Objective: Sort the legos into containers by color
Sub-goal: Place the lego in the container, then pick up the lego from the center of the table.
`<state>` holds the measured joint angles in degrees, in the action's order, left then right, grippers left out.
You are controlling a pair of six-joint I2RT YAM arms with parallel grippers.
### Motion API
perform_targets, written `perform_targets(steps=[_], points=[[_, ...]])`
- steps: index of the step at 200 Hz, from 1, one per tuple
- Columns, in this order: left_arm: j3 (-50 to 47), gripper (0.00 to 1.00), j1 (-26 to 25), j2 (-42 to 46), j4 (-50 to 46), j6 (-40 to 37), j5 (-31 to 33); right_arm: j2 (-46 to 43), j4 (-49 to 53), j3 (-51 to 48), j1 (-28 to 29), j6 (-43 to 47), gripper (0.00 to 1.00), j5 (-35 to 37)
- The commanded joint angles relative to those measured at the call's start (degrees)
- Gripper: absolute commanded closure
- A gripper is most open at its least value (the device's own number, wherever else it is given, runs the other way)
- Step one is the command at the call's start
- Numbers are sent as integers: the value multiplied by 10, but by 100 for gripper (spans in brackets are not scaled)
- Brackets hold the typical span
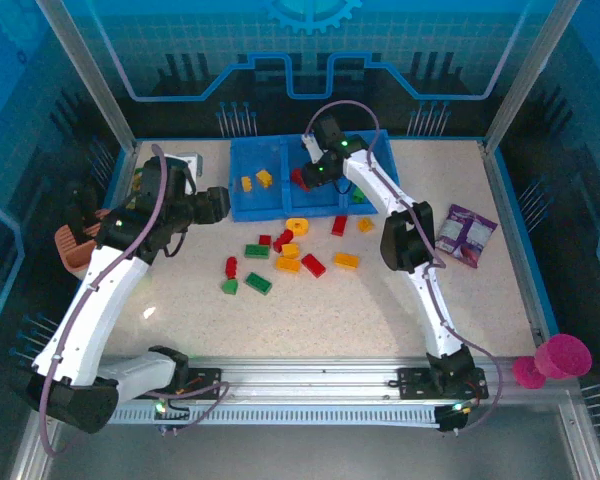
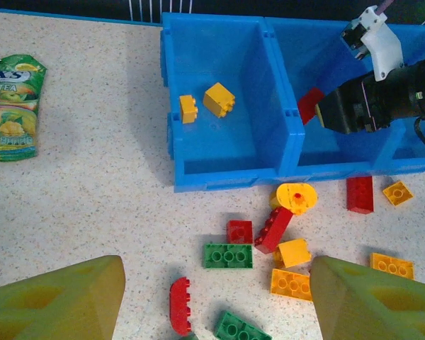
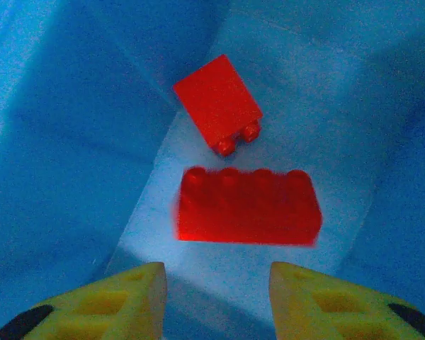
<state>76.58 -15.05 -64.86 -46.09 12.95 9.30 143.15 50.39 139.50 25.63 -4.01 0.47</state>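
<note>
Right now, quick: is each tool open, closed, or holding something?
Left tool: open, holding nothing.
Right tool: open, holding nothing; a red brick is free past its tips, inside the blue tray.

Materials and finishes noted

The legos (image 2: 229, 255) and blue tray (image 2: 227, 177) are moulded in smooth, glossy plastic; the table (image 2: 92, 205) is finished matt and speckled; the packet (image 2: 10, 106) is shiny film.
</note>
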Motion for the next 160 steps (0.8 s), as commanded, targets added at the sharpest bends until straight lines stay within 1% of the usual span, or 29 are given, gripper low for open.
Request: perform_targets(steps=[1,16,43,63,94,106,123,138,160], points=[[3,29,2,-1,-1,-3,-15,-77,-22,-32,9,12,55,-9],[5,29,2,4,3,-2,-18,-96,-23,-49,14,16,56,-7],[2,29,2,9,12,-1,-30,-156,-15,-98,30,21,55,-3],[-5,29,2,15,15,-2,-35,-200,-19,-162,45,31,52,-5],[-23,28,2,29,19,-20,-41,-265,-34,-282,74,56,50,-5],[-27,27,2,36,19,-20,-41,-289,-41,-334,91,58,46,11],[-31,26,2,43,19,-19,-41,-319,-56,-406,118,51,43,39],[-35,26,2,46,21,-20,-39,-338,-71,-466,133,33,42,35],[-38,26,2,46,23,-21,-41,-344,-85,-527,148,8,41,31]])
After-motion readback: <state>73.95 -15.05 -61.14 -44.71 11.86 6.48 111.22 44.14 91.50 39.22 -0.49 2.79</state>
